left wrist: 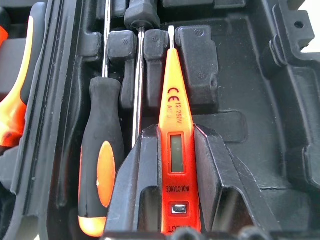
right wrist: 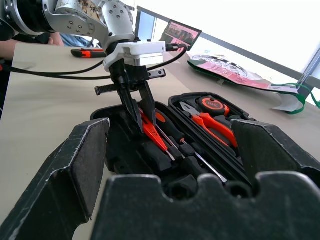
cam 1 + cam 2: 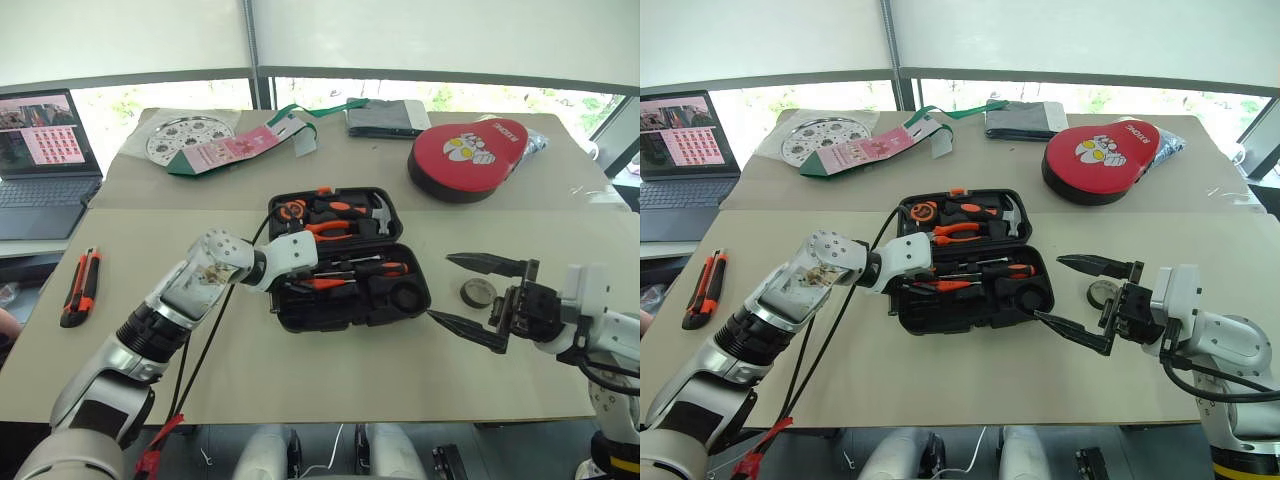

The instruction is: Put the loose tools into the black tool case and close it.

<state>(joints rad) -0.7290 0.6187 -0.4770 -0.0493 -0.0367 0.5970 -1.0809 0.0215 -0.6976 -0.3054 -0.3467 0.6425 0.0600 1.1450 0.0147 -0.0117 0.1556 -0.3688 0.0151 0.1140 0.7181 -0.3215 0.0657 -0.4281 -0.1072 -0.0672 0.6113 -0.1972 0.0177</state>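
Left wrist view alone shows the left tool [image 1: 170, 200] clamping the orange tester [image 1: 173, 125] inside the case [image 3: 385, 305]; right tool [image 3: 478, 302] level, wide open, empty.

Left gripper [image 2: 136, 111] pinched the slim orange tester screwdriver [image 2: 151, 131] inside the open black tool case [image 2: 170, 150]; utility knife [image 2: 87, 52] lay off to the left on the tabletop [image 2: 45, 105].
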